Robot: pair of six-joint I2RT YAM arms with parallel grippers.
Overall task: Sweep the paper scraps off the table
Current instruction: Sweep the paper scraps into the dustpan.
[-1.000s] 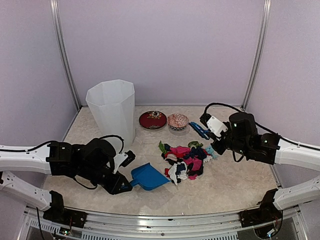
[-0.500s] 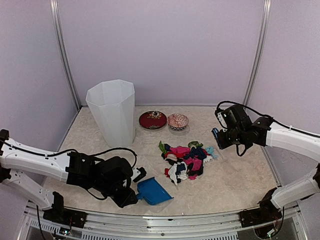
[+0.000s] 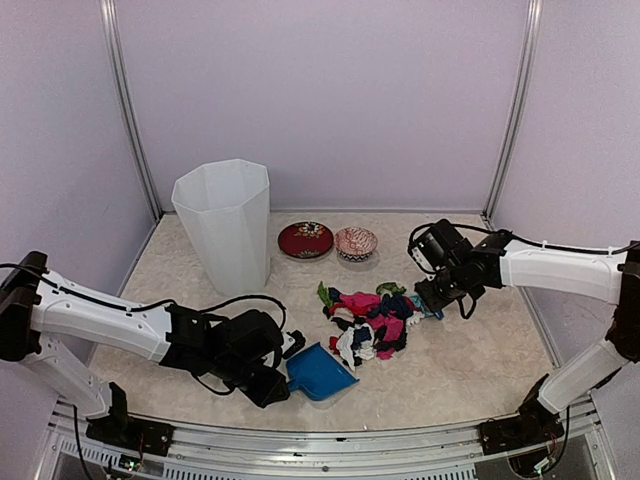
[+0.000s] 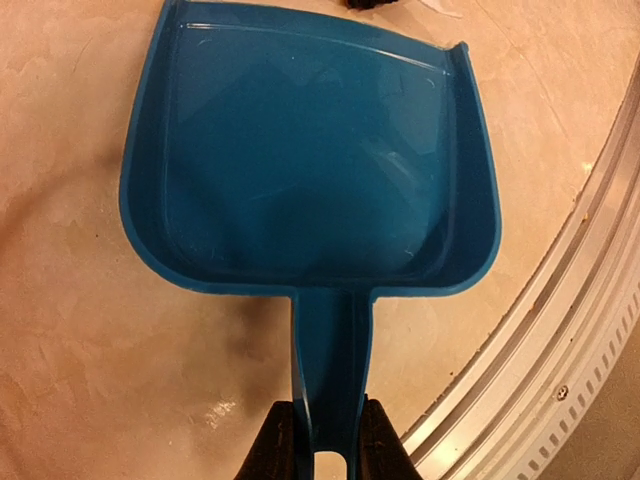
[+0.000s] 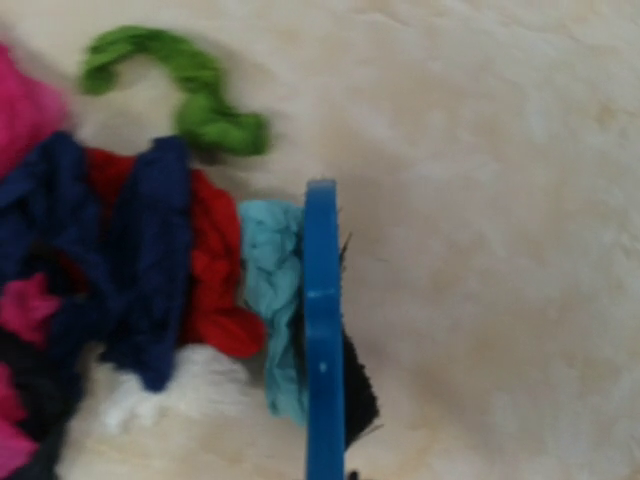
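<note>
left gripper [image 4: 332, 418]: nearly closed, clamped on dustpan [image 4: 310, 150] handle | right gripper [image 3: 432, 292]: fully closed on brush [image 5: 322, 330] | paper scraps [image 3: 375, 322]: heaped mid table [image 3: 460, 370], dustpan mouth just beside pile's near-left edge, brush bristles against teal scrap at right edge

This is looking like a robot test cell in a lab. Plain lilac panels [image 3: 330, 100] are enclosing the marbled desk [image 3: 470, 370] behind it and on both sides. Metal posts [image 3: 125, 110] are rising at the desk's back corners. A perforated metal rail [image 3: 330, 440] is running along the desk's near edge, with arm bases [image 3: 125, 430] sitting bolted there.
</note>
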